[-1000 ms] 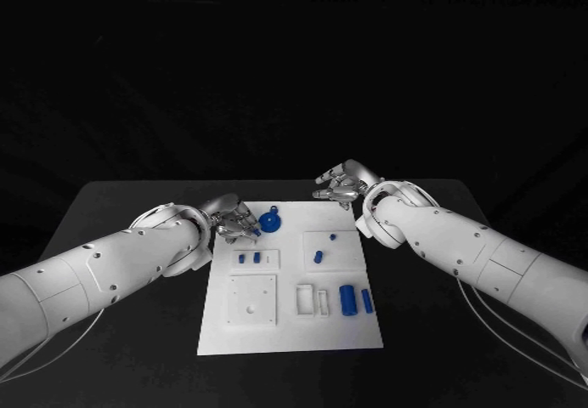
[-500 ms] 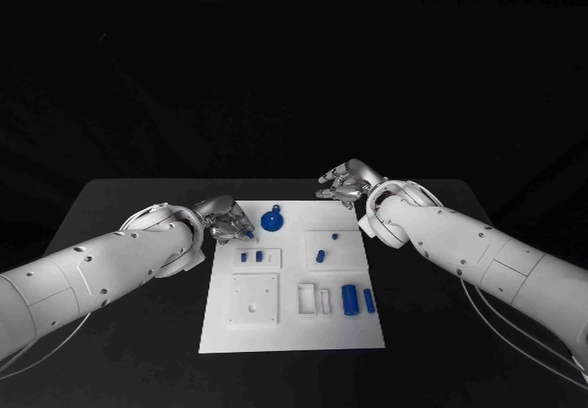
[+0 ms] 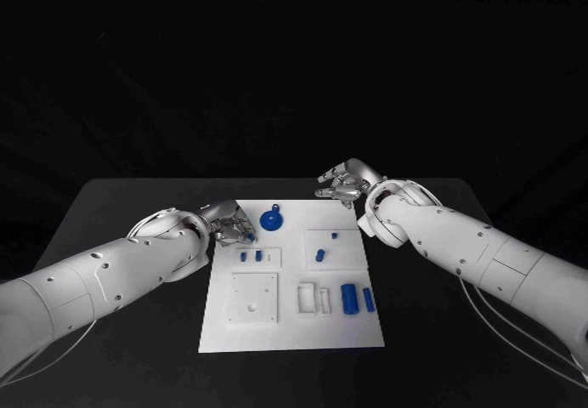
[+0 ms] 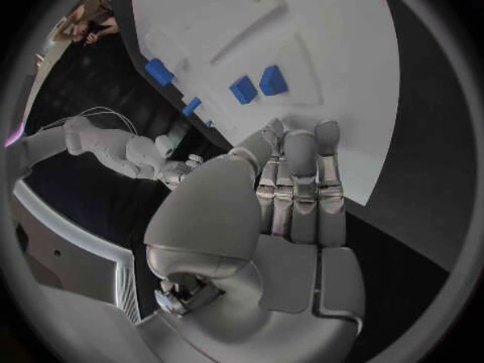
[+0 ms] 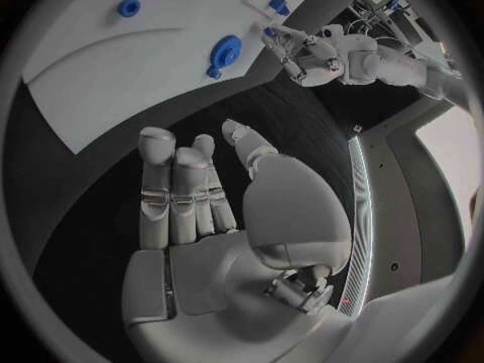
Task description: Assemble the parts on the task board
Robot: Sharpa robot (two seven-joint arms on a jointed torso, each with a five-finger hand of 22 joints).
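Observation:
The white task board (image 3: pixel 291 327) lies mid-table. My left hand (image 3: pixel 228 225) hovers at its far left corner and pinches a small blue part (image 3: pixel 245 239) at its fingertips; the right wrist view shows that left hand (image 5: pixel 302 52) with the small blue part (image 5: pixel 269 32). A round blue part with a tab (image 3: pixel 271 223) lies just beside it. Two small blue blocks (image 3: pixel 250 255), a blue peg (image 3: pixel 319 254) and two blue cylinders (image 3: pixel 357 298) sit on the board. My right hand (image 3: pixel 343 183) hangs over the black table past the far right corner, fingers apart, holding nothing.
A square raised plate (image 3: pixel 252 299) and two narrow slots (image 3: pixel 313 299) occupy the board's near half. Black table (image 3: pixel 122 255) surrounds the board on all sides. In the left wrist view my left hand (image 4: pixel 273 210) hangs above the board's edge (image 4: pixel 333 73).
My left hand has drifted a little toward the near side along the board's left edge, carrying the small blue part. The right hand has stayed put.

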